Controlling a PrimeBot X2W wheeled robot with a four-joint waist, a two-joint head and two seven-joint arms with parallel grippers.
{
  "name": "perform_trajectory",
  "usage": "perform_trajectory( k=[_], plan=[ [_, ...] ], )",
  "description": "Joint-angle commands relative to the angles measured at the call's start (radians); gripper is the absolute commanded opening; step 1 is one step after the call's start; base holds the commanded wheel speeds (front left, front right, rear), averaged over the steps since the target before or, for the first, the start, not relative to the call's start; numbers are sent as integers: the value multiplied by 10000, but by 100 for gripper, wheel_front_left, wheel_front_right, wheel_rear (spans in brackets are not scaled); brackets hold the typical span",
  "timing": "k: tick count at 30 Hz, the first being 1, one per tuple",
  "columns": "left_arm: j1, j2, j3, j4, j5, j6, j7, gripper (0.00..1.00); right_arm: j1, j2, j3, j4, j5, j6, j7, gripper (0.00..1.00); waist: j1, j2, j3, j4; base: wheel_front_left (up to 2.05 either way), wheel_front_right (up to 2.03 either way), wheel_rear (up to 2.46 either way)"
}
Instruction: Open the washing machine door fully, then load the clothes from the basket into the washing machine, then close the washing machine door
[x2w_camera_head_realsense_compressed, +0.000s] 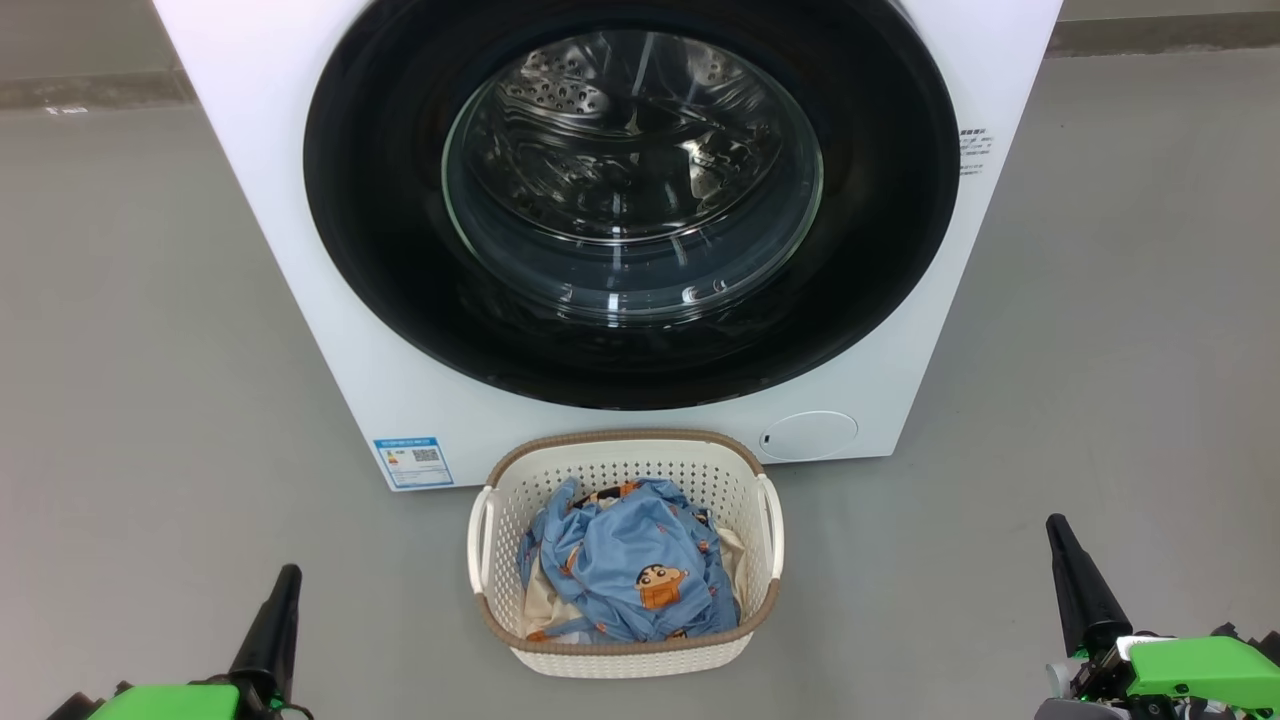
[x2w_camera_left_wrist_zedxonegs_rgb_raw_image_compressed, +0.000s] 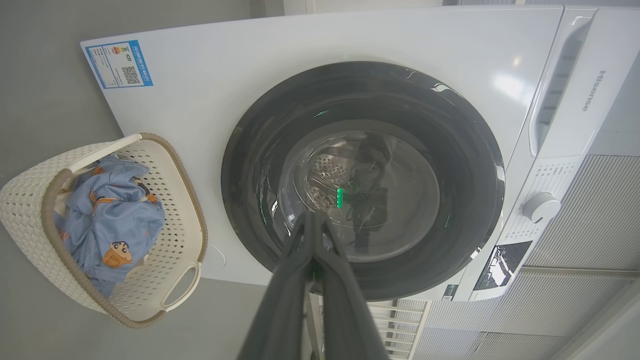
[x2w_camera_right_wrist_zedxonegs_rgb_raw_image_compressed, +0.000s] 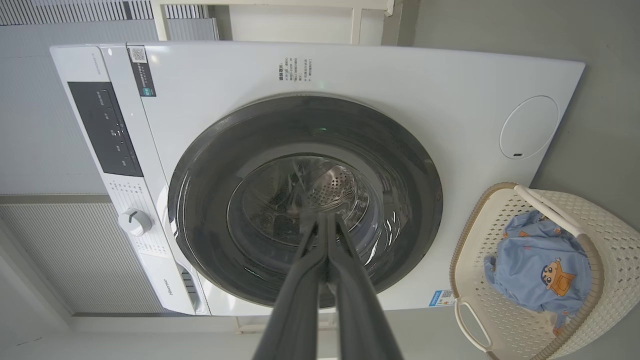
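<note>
Small cream-white perforated plastic basket (x2w_camera_head_realsense_compressed: 628, 662): rounded-rectangular, brown woven-look rim, two white loop handles at its sides. It stands on the smooth grey floor (x2w_camera_head_realsense_compressed: 150, 380), just in front of the big white boxy washing machine (x2w_camera_head_realsense_compressed: 270, 200), near the middle of its front.

Inside it are the clothes (x2w_camera_head_realsense_compressed: 630, 570): rumpled light blue fabric printed with orange-and-black cartoon boy figures, heaped over plain cream cloth that peeks out at the left edge.

The large round glossy black door (x2w_camera_head_realsense_compressed: 400, 260) lies flush against the machine front, closed. Its clear bulging glass window (x2w_camera_head_realsense_compressed: 630, 170) shows the perforated steel drum behind it. Low on the front are a blue label sticker (x2w_camera_head_realsense_compressed: 413, 461) on the left and a round white flap (x2w_camera_head_realsense_compressed: 808, 436) on the right.

In the head view the left pincer (x2w_camera_head_realsense_compressed: 282, 590) is at lower left and the right pincer (x2w_camera_head_realsense_compressed: 1063, 548) at lower right, each a dark taper on a green mount. They flank the basket, well apart from it.

In each wrist view that pincer's two long dark fingers are pressed together to the tips, with nothing between them. They point towards the door glass, apart from it.

The wrist views add the machine's upper part, which the head view cuts off: a white round knob (x2w_camera_left_wrist_zedxonegs_rgb_raw_image_compressed: 541, 207), a dark control panel (x2w_camera_right_wrist_zedxonegs_rgb_raw_image_compressed: 105, 130), brand lettering, and pale ribbed wall panels behind. The head view looks down at a slant into the basket.
</note>
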Motion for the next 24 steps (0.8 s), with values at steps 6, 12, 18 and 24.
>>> perform_trajectory(
  k=[6, 12, 18, 24],
  plan=[
    [-436, 137, 352, -243, 148, -71, 56, 0, -414, -36, 218, -284, -50, 17, 85, 0, 0, 0, 0, 0, 0, 0, 0],
    [321, -189, -71, 448, -5, 19, -14, 100, 289, 103, 8, 485, -1, 0, -27, 100, 0, 0, 4, -1, 0, 0, 0],
    [353, -174, -193, 344, 23, 15, -191, 100, 320, 96, 67, 333, -63, 1, -202, 100, 22, 0, -12, 8, 0, 0, 0],
    [415, -158, -249, 255, 322, 10, -369, 100, 370, 83, 127, 152, -432, 2, -378, 100, 1, 0, 8, 21, 0, 0, 0]
  ],
)
